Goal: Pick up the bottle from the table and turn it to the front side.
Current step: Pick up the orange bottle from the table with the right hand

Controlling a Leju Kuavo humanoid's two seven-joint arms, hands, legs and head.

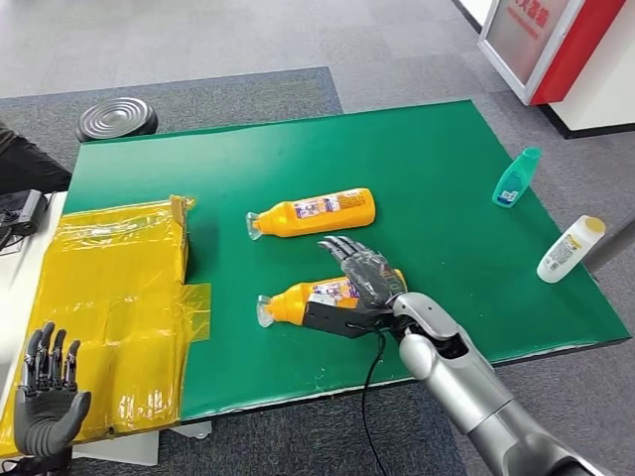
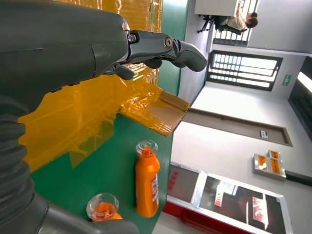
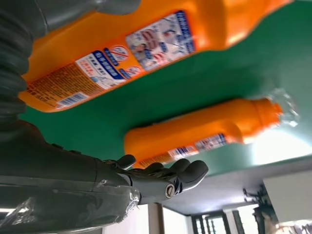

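We see the near bottle [image 1: 315,296] lying on its side on the green table [image 1: 449,188], clear cap toward our left and base toward the right. Our right hand [image 1: 359,283] is spread over its base end: the fingers [image 1: 346,248] reach across the far side of the body, the thumb runs along the near side, and the bottle lies between them. In the right wrist view the label [image 3: 121,58] faces the palm and the fingers [image 3: 176,170] stand straight, apart from the plastic, so the hand is open and not yet gripping.

A second orange bottle [image 1: 313,212] lies parallel, farther back on the table. Well to the right are a teal bottle [image 1: 517,178] and a white bottle [image 1: 569,249] near the edge. Yellow film [image 1: 112,297] covers the left end of the table. Our left hand [image 1: 47,397] is raised beside it, fingers apart, holding nothing.
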